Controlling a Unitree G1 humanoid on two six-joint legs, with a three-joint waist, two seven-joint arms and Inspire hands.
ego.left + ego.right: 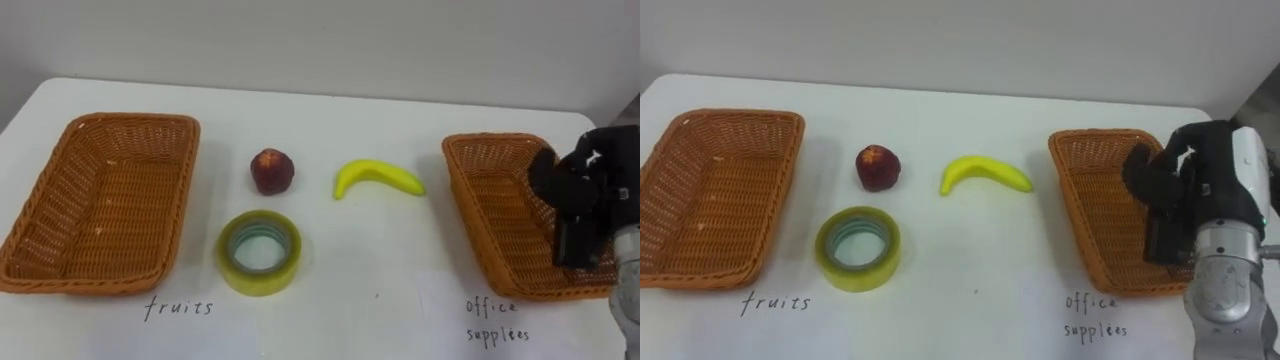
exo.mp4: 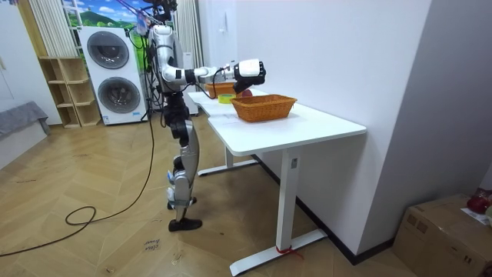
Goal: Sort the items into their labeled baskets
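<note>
L edge: basket [image 1: 110,215] w/ "fruits" label [image 1: 180,308] written on the table [image 1: 380,270] in front of it. Wicker, nothing in it.

Just R of it, well apart from the rim: red fruit [image 1: 271,171], apple or peach, can't tell which. It sits upright. Probably firm, smooth and a bit heavy, and since it's round it'll likely roll if nudged. Best taken from above w/ a wrap round the widest part.

In front of the fruit, nearer the robot: tape roll [image 1: 258,283], lying flat, hole up, yellowish. Prob. light and stiff w/ a slick outer wall, so a pinch across the outside could slip. Safer is thumb in the hole and a clamp on one side of the ring.

Centre-R: banana [image 1: 378,178], lying on its side, curve arching away from the robot, stem end to the L. Light, soft under the skin, bruises easy. Take it mid-body across the narrow width w/ gentle squeeze.

R side: basket [image 1: 495,215] w/ "office supplies" label [image 1: 493,320]. Nothing visible inside.

Far R: right hand [image 1: 585,195] hangs over the R part of that basket. It reads as a dark mass, but it's closed; can't tell if anything's in it.

All 3 objs are on the table btw the baskets, so none sorted yet. My guess is tape is the R-side job, and fruit + banana go L.

Room view: robot stands at the table edge, arm out over the nearer basket.
</note>
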